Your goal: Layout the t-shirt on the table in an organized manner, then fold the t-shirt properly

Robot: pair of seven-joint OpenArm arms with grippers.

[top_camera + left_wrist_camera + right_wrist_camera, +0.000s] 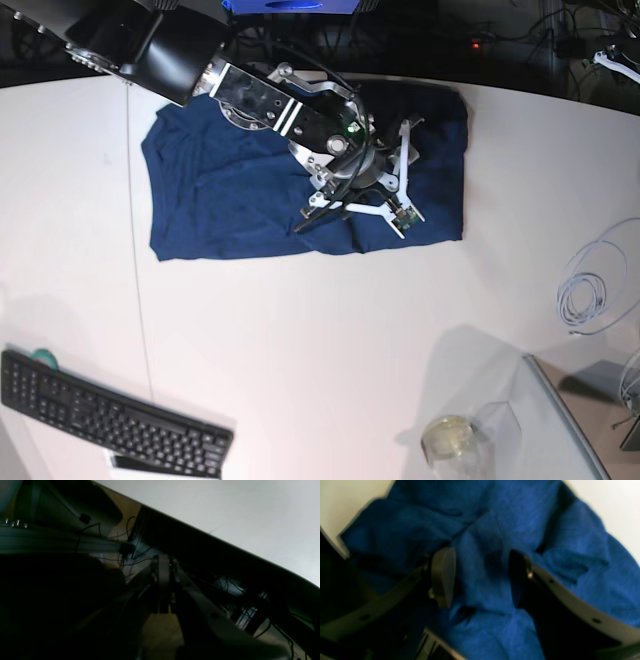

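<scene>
Dim, underexposed left wrist view, blurred right wrist view, evenly bright base view

t-shirt (230, 190): navy, wrinkled, spread roughly rectangular | table (320, 340): white, t-shirt near far edge

The big white surface (300, 350) has a wrinkly dark blue t-shirt (220, 200) lying flat near the back, a black keyboard (110, 415) at the front left corner, a white cable coil (590, 285) on the right & a clear jar (450, 445) w/ a yellowish lid by the front right.
</scene>
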